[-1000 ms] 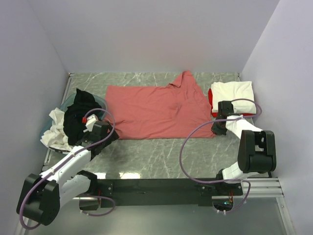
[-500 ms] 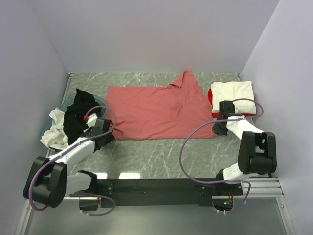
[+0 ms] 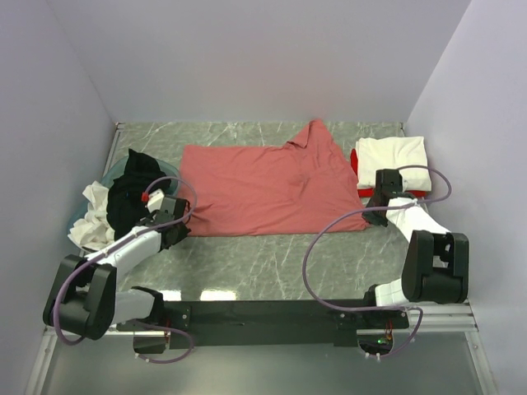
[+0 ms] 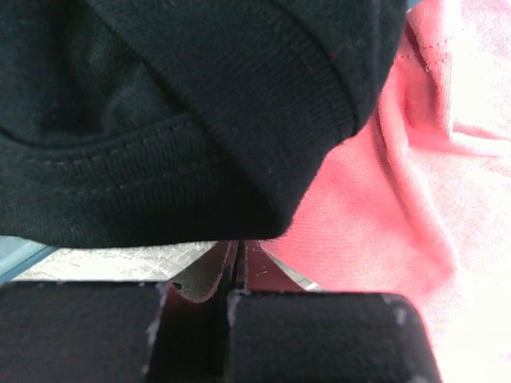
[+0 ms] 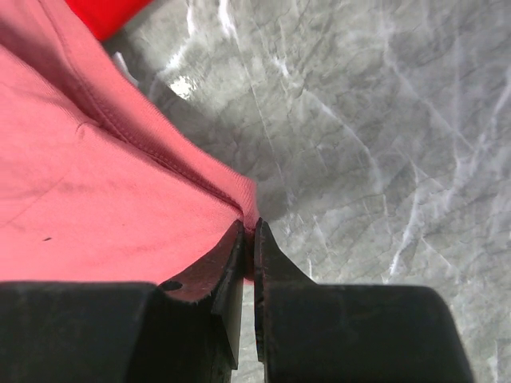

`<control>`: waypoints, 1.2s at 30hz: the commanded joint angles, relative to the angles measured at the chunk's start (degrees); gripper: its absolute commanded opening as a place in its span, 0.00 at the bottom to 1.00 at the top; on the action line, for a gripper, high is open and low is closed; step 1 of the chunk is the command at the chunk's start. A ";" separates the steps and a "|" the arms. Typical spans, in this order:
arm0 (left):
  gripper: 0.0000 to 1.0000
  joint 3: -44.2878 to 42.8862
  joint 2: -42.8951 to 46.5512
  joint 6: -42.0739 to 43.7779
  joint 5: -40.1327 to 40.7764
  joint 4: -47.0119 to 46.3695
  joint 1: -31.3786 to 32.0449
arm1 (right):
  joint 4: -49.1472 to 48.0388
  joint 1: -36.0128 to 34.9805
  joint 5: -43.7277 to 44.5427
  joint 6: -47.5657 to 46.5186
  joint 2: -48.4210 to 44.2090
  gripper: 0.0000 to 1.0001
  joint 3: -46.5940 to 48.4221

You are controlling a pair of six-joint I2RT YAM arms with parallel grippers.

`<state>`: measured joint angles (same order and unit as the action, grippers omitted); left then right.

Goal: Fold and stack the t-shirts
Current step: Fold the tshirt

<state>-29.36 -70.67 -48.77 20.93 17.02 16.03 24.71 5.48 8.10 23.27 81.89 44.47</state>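
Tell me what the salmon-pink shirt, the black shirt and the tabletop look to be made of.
The salmon-pink shirt: soft matte knit, probably cotton jersey; it wrinkles and has stitched hems. The black shirt: seemingly thicker matte knit, with visible ribbing and stitching. The tabletop: grey, veined, marble-look surface, glossy judging by the glare; real stone or laminate cannot be told.

You had soft, even light from above in the top view. The marble table was sharp, with a small white glare patch at its near edge and only faint shadows beside the arms. In your left wrist view the salmon-pink shirt was burnt almost to white on the right, while the black shirt was very dark but its weave was clear. In the right wrist view a bright reflection lay on the table at upper left. In both wrist views the close gripper bodies were black and soft.
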 commanded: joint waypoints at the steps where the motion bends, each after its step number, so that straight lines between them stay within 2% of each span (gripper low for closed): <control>1: 0.01 -1.75 0.62 0.70 0.25 -0.23 -0.48 | -0.19 1.12 2.01 -0.50 -2.70 0.03 -0.79; 7: 0.01 0.09 7.38 -0.18 0.96 2.67 -0.56 | 0.16 1.38 3.24 -0.15 -2.70 0.02 -0.79; 14: 0.00 2.56 10.99 -1.76 -4.84 2.49 -0.56 | 0.52 1.29 7.37 0.99 -5.07 0.02 -1.58; 15: 0.03 2.38 11.61 -1.68 -5.11 2.76 -0.56 | 0.43 1.38 7.72 1.08 -5.42 0.02 -1.93; 16: 0.16 1.77 12.05 -1.24 -4.93 2.93 -0.56 | 0.43 1.38 7.90 1.25 -5.51 0.02 -2.02; 18: 0.34 0.89 12.67 -0.62 -3.10 3.11 -0.56 | 0.60 1.38 8.25 1.34 -5.60 0.02 -1.93; 19: 0.49 -0.33 12.58 -0.01 -2.83 2.85 -0.56 | 0.60 1.38 8.86 1.52 -5.68 0.02 -2.02; 23: 0.66 -3.67 8.99 1.57 -3.26 -0.83 -0.48 | 0.60 1.38 9.66 1.78 -6.30 0.03 -2.19; 27: 0.70 -8.68 0.81 3.59 -0.89 -2.25 -0.48 | 0.43 1.38 8.87 1.61 -6.74 0.03 -2.37; 36: 0.67 -15.02 -7.97 5.70 -0.01 -4.10 -0.48 | -0.01 1.38 7.37 1.25 -6.65 0.02 -2.19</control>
<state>-41.43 -76.23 -44.95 19.49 14.70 15.66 24.99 6.07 13.93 24.60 77.19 42.65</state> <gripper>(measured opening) 0.679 0.106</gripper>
